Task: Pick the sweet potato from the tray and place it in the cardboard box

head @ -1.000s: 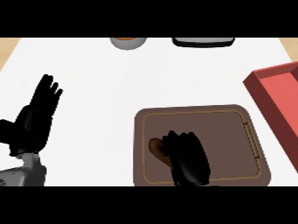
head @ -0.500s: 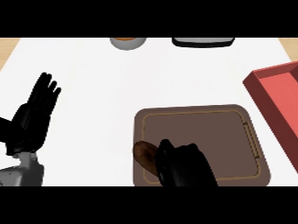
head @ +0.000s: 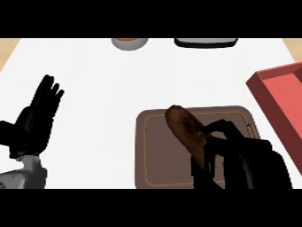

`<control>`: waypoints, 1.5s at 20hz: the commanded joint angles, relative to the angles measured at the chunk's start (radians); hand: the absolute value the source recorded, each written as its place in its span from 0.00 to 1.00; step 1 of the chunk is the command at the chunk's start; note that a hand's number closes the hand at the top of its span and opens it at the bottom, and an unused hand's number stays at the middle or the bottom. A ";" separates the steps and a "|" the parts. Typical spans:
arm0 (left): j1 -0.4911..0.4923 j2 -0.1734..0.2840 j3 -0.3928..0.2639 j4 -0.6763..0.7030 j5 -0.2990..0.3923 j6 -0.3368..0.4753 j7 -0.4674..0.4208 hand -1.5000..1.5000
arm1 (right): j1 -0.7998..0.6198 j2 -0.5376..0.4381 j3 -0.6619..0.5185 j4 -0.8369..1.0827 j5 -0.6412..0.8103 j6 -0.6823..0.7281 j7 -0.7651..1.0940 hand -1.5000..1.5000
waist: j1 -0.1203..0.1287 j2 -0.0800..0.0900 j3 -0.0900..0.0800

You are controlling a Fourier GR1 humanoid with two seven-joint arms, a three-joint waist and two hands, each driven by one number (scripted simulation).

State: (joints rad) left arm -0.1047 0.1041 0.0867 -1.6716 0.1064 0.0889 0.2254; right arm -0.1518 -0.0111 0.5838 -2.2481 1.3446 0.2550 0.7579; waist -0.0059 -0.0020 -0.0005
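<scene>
Over the brown rounded tray, our right hand curled round the mottled, tapered sweet potato; our left hand rested, fingers straight, holding nothing.

Matt brown tray, perhaps wood or board, with a thin paler inlaid line. Mottled, rough-skinned sweet potato, dull orange-brown. Smooth red box, uniform and unglossed. Matt black right hand; matt black left hand on a grey, metal-like forearm.

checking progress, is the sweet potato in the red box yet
No, the sweet potato is in the right hand over the tray, apart from the box.
</scene>
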 commanded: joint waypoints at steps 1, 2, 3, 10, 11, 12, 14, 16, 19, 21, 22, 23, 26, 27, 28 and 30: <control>-0.005 -0.031 -0.033 -0.012 -0.032 0.035 0.018 0.50 | -0.028 -0.021 -0.188 -0.088 -0.052 0.044 0.000 1.00 | 0.002 0.002 0.001; -0.002 0.002 -0.014 -0.013 -0.017 0.002 0.015 0.50 | -0.033 -0.011 -0.217 -0.057 -0.062 0.035 0.001 1.00 | 0.005 0.002 0.001; 0.038 0.009 0.007 0.004 0.027 -0.043 -0.029 0.50 | -0.096 0.000 -0.290 -0.077 -0.105 0.095 0.011 1.00 | 0.009 0.003 0.000; -0.020 0.028 0.053 0.074 0.033 -0.041 -0.045 0.50 | -0.013 -0.133 -0.616 0.055 -0.314 0.011 -0.204 1.00 | 0.002 0.004 0.001; 0.022 0.014 0.018 -0.006 0.029 -0.040 -0.006 0.50 | -0.166 -0.160 -0.703 0.099 -0.363 0.093 -0.168 1.00 | 0.009 0.003 0.001; 0.003 0.011 0.025 0.028 0.032 -0.037 -0.015 0.50 | -0.152 -0.174 -0.722 0.166 -0.332 0.014 -0.206 1.00 | 0.009 0.004 0.001; -0.032 0.012 0.022 0.026 0.007 -0.011 0.001 0.50 | -0.152 -0.229 -0.726 0.208 -0.286 0.007 -0.231 1.00 | 0.007 0.004 0.001; -0.016 -0.013 -0.005 0.028 -0.023 0.013 -0.004 0.50 | -0.148 -0.278 -0.779 0.226 -0.290 0.007 -0.255 1.00 | 0.005 0.003 0.001; -0.061 0.003 0.005 0.059 -0.012 -0.007 -0.007 0.50 | -0.135 -0.308 -0.826 0.423 -0.295 -0.123 -0.389 1.00 | 0.007 0.005 0.001; 0.013 0.009 0.015 -0.015 0.009 -0.022 -0.004 0.50 | -0.103 -0.336 -0.833 0.498 -0.269 -0.187 -0.463 1.00 | 0.014 0.004 0.001; 0.004 -0.017 -0.001 0.053 -0.012 -0.016 -0.063 0.50 | -0.119 -0.325 -0.818 0.535 -0.252 -0.208 -0.461 1.00 | 0.011 0.005 0.001; -0.034 0.020 0.038 0.011 0.023 -0.017 0.019 0.50 | -0.164 -0.384 -0.887 0.589 -0.312 -0.171 -0.493 1.00 | 0.012 0.004 0.001; 0.045 0.011 0.003 -0.015 0.003 -0.043 -0.022 0.50 | -0.171 -0.402 -0.865 0.700 -0.274 -0.208 -0.535 1.00 | 0.015 0.003 0.001; -0.026 -0.031 -0.025 0.017 -0.038 0.027 0.014 0.50 | -0.203 -0.458 -0.879 0.740 -0.288 -0.138 -0.543 1.00 | 0.012 0.005 0.001; 0.007 -0.008 0.002 0.012 -0.009 -0.011 -0.021 0.50 | -0.168 -0.439 -0.821 0.793 -0.214 -0.164 -0.541 1.00 | 0.024 0.008 0.001; -0.021 -0.025 -0.015 0.041 -0.015 -0.005 -0.019 0.50 | -0.155 -0.516 -0.814 0.839 -0.203 -0.015 -0.526 1.00 | 0.017 0.011 0.000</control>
State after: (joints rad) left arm -0.1059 0.0929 0.0801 -1.6557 0.0962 0.0774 0.2130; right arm -0.3189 -0.4507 -0.2577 -1.5259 1.0935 0.1388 0.2450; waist 0.0115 0.0051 0.0000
